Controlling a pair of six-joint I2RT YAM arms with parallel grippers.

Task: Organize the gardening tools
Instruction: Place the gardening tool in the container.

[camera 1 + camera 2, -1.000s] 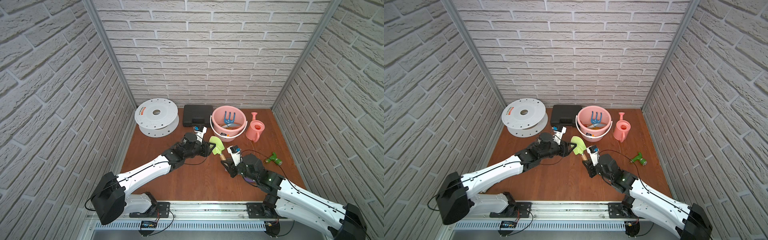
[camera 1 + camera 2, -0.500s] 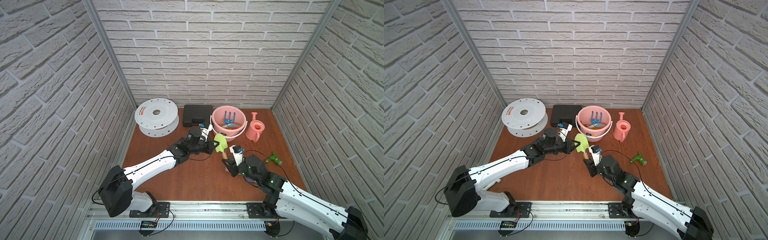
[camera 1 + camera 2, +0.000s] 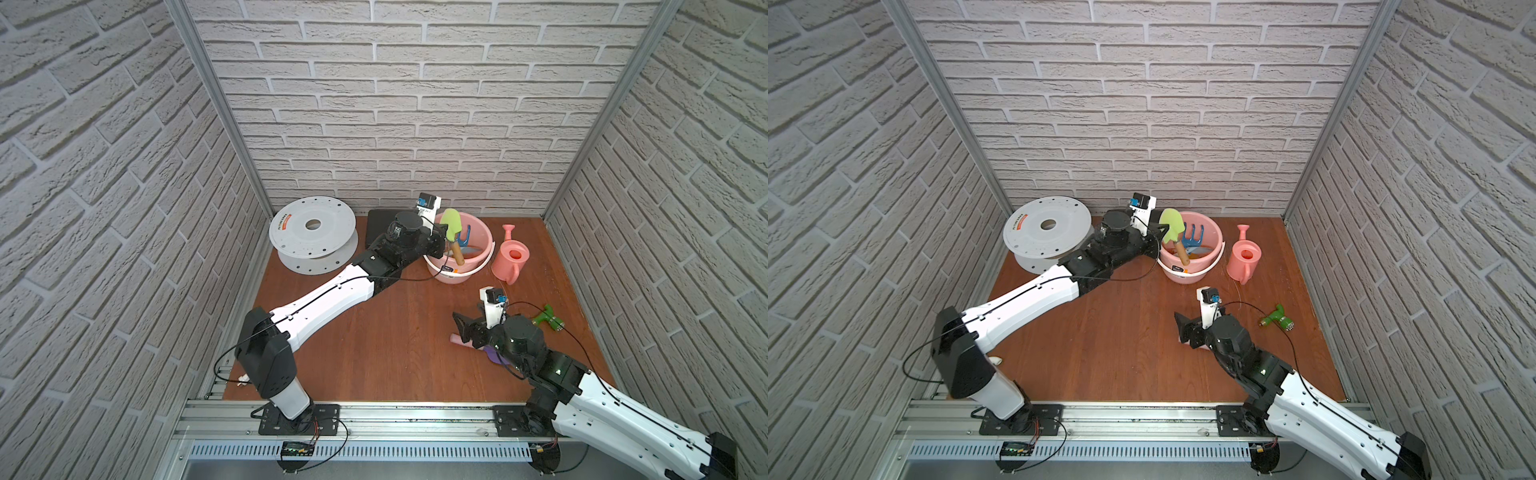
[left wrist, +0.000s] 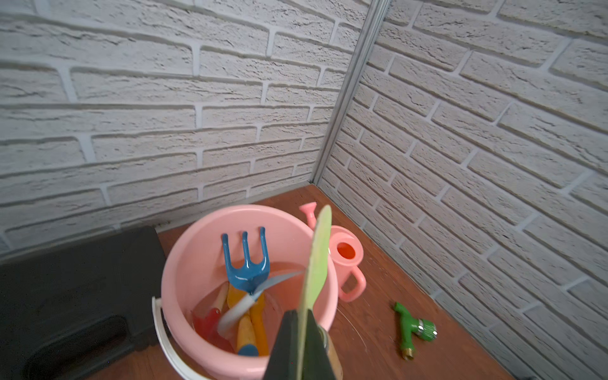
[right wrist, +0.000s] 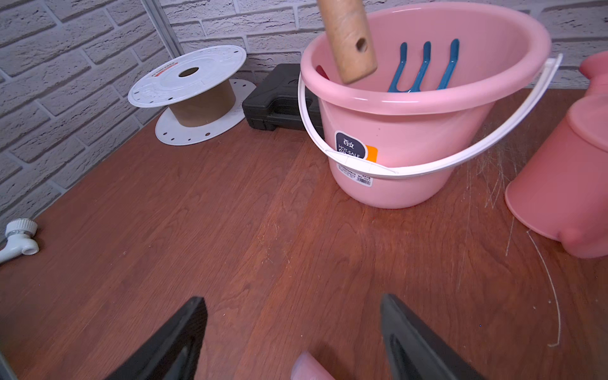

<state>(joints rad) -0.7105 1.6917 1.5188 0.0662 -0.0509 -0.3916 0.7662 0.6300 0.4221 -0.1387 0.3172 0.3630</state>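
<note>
Robot cell w/ white brick walls and a brown wood table [image 3: 374,353]. The L gripper [image 3: 445,233] is pinched on the lower blade of a green trowel [image 3: 452,220]. It holds the trowel in the air over the pink bucket [image 3: 469,270], blade up, wooden handle hanging tilted over the bucket's opening.

Inside the bucket, a blue fork [image 4: 245,263] leans prongs-up on the far wall w/ a light-blue trowel [image 4: 260,296] across it. Red and yellow-handled tools lie at the bottom.

A pink watering can [image 3: 512,259] stands upright just beside the bucket, on the R arm's side.

The R gripper [image 5: 292,297] sits low over the table w/ fingers spread wide, gripping nothing. The pink handle tip of a purple trowel [image 3: 494,356] lies on the table btw them; most of the rest is hidden under the arm.

A green hose nozzle [image 3: 548,322] lies on the table near the R wall. A white spool [image 3: 311,226] and black case [image 3: 376,224] sit at the back on the bucket's other side, the case nearer it.
</note>
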